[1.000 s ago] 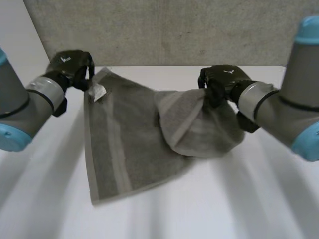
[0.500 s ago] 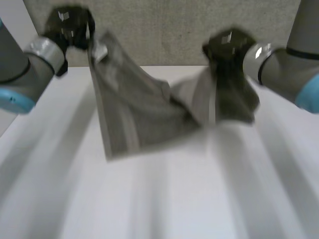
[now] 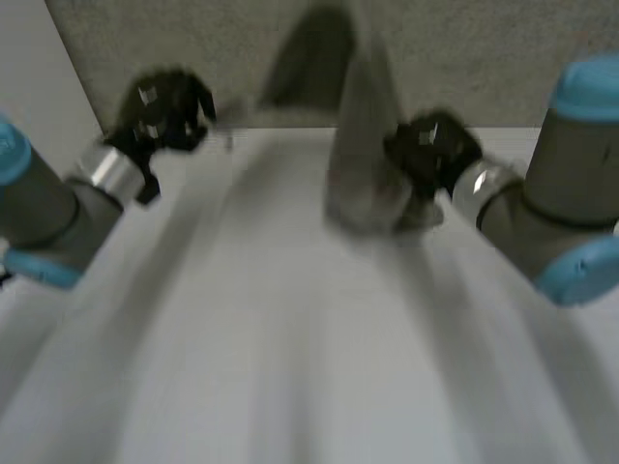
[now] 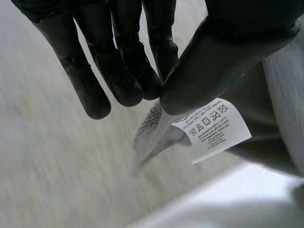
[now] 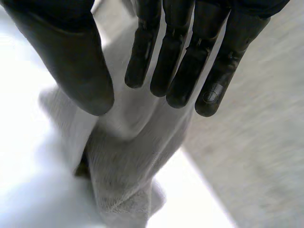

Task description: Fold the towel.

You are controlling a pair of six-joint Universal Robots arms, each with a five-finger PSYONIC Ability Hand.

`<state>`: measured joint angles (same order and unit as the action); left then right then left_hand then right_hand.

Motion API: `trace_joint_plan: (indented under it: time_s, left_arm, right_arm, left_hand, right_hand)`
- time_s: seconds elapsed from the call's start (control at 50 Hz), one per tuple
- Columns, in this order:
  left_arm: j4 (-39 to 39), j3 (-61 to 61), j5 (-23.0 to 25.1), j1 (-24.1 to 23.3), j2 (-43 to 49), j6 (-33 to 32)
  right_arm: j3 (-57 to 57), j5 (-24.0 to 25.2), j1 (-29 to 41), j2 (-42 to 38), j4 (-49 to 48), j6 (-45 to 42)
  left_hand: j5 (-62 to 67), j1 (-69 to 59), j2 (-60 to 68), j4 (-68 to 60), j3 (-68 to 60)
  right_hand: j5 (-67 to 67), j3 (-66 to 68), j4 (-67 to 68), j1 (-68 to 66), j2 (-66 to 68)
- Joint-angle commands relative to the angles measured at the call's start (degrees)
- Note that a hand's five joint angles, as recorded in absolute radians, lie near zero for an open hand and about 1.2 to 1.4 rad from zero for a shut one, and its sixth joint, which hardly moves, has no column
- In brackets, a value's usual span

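One marking can be made out: a small white fabric care label (image 4: 216,129) sewn at the corner of the grey terry towel (image 4: 280,90), just under the thumb of the black left hand (image 4: 223,57) that pinches this corner. It carries a row of black laundry-care symbols, some crossed out, and below them lines of print too small to read.

We've just got the plain white table (image 3: 290,367) here, with a speckled grey panel (image 3: 484,48) standing behind its far edge.
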<state>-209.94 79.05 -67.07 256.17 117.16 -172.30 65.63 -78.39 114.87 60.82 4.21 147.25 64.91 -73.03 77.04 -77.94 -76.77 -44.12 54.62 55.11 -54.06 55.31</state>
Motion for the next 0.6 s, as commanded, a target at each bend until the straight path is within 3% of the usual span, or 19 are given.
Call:
trace_joint_plan:
  time_s: [0.02,0.14,0.34,0.38,0.48,0.6]
  left_arm:
    - [-1.2,12.5,4.9,0.5,2.1,-7.5]
    - [-0.8,16.0,5.5,1.6,2.2,-15.7]
    - [0.6,16.7,5.2,4.5,-1.2,-16.8]
    - [0.8,16.7,5.1,4.8,-1.8,-16.8]
    - [1.7,16.8,4.9,5.1,-2.9,-16.8]
    - [3.8,17.2,4.8,6.1,-6.1,-16.8]
  right_arm:
    - [16.3,1.4,-1.0,-0.6,-3.4,-9.7]
    - [20.7,1.2,-2.7,-1.0,-3.4,-13.4]
    - [21.6,0.0,-3.2,1.8,-3.3,-10.8]
    - [21.3,-1.3,-3.2,2.0,-3.3,-7.4]
    - [18.2,-5.9,-3.1,2.2,-2.5,12.6]
    - [16.4,-5.9,-3.1,1.9,-2.0,25.1]
  left_hand:
    - [5.1,-7.0,3.0,-2.1,-3.2]
    - [5.1,-7.0,3.0,-2.1,-3.2]
    - [5.1,-7.0,3.0,-2.1,-3.2]
    - [5.1,-7.0,3.0,-2.1,-3.2]
    - [5.1,-7.0,3.0,-2.1,-3.2]
    - [5.1,-7.0,3.0,-2.1,-3.2]
  right_hand:
    - [0.3,-0.8,-1.3,0.2,-1.5]
    - [-0.2,-0.3,-0.8,-0.3,-1.0]
    - [1.6,-2.1,-2.6,1.6,-2.8]
    - [4.2,-4.7,-5.2,4.1,-5.4]
    - [29.8,-30.3,-30.8,29.8,-31.0]
    - [34.9,-35.5,-35.9,34.9,-36.1]
